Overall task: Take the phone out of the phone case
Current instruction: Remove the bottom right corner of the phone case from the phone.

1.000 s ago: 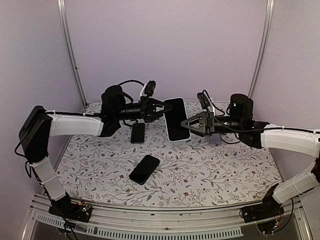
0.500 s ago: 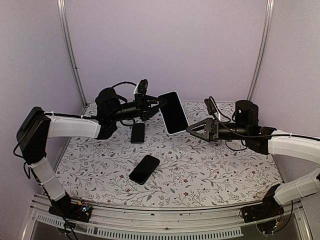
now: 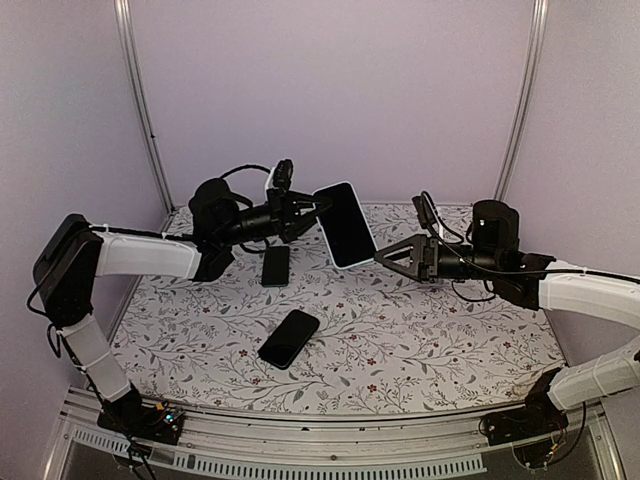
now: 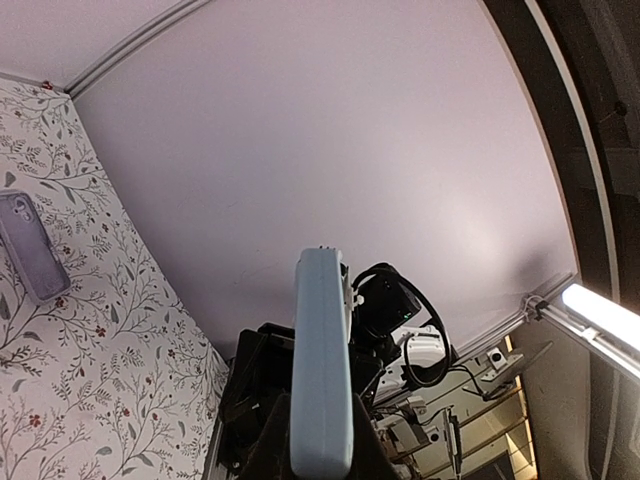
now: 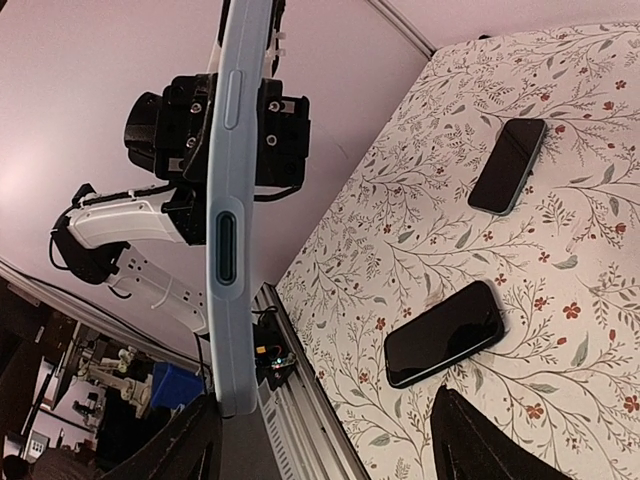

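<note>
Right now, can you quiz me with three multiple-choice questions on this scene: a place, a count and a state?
1. Where is the cased phone? A. lying flat B. held aloft in the left jaws C. in the right jaws
2. How many phones lie on the table? A. three B. none C. five
3. The right jaws are: A. shut B. hidden C. open
1 B: the left jaws pinch its edge. 2 A: two black ones, one purple. 3 C: its fingers stand apart.
</note>
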